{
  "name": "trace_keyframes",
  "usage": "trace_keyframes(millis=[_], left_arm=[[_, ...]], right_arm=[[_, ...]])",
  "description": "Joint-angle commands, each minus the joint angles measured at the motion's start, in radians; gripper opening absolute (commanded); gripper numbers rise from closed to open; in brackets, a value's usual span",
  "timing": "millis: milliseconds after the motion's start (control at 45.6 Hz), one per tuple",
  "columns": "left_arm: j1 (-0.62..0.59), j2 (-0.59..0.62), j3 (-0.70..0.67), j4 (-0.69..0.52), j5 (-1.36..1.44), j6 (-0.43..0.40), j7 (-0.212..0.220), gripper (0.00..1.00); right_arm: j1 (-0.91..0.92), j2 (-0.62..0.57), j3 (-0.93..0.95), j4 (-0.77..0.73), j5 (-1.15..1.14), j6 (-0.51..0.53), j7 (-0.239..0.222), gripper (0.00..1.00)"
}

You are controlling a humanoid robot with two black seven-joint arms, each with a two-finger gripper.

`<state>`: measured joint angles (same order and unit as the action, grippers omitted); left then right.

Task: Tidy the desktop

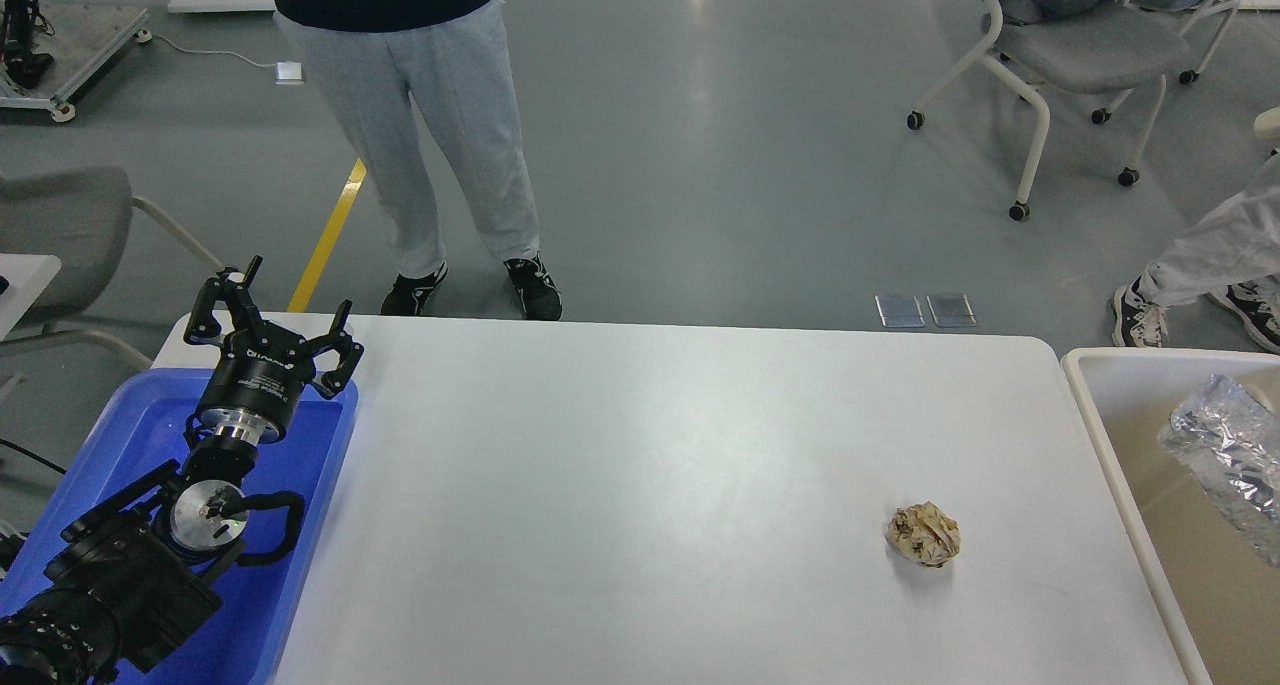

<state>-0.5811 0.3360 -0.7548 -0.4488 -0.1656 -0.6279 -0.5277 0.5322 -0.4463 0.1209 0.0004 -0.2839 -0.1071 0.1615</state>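
Observation:
The white desktop [640, 485] fills the middle of the head view. A crumpled brown paper ball [924, 536] lies on it at the right front. My left gripper [272, 317] is open and empty, held over the far end of the blue tray [300, 525] at the left edge. A crinkled silver foil bag [1228, 445] hangs over the beige white-rimmed bin [1100, 435] at the right. My right gripper is out of view.
A person [430, 135] in grey trousers stands just behind the table's far edge. Wheeled chairs [1060, 55] stand at the back right, and another person's legs [1200, 255] show at the right. A grey chair [60, 225] stands at the left.

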Motion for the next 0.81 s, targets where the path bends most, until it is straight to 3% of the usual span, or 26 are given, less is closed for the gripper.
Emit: trace_keyframes(millis=[0,241,263,307,351,373,416,789], left_arm=[[0.0,0.0,0.0,-0.001,0.0,0.0,0.0,1.0],[0.0,0.0,0.0,-0.001,0.0,0.0,0.0,1.0],[0.0,0.0,0.0,-0.001,0.0,0.0,0.0,1.0],[0.0,0.0,0.0,-0.001,0.0,-0.001,0.0,1.0],[0.0,0.0,0.0,-0.001,0.0,-0.001,0.0,1.0],[0.0,0.0,0.0,-0.001,0.0,0.0,-0.001,1.0],[0.0,0.0,0.0,-0.001,0.0,-0.001,0.0,1.0],[0.0,0.0,0.0,0.001,0.0,-0.001,0.0,1.0]], right_arm=[[-0.009,0.006,0.0,-0.003,0.0,-0.005,0.0,0.0],[-0.012,0.006,0.0,-0.006,0.0,-0.012,0.0,0.0],[-0.012,0.006,0.0,-0.007,0.0,-0.02,0.0,0.11],[-0.012,0.006,0.0,-0.007,0.0,-0.054,0.0,0.47],[-0.012,0.006,-0.001,-0.007,0.0,-0.094,0.0,0.76],[-0.012,0.006,-0.001,-0.007,0.002,-0.107,0.001,0.86],[-0.012,0.006,-0.003,-0.005,0.002,-0.123,0.001,0.97],[0.014,0.0,-0.003,-0.005,0.002,-0.123,0.001,0.99]])
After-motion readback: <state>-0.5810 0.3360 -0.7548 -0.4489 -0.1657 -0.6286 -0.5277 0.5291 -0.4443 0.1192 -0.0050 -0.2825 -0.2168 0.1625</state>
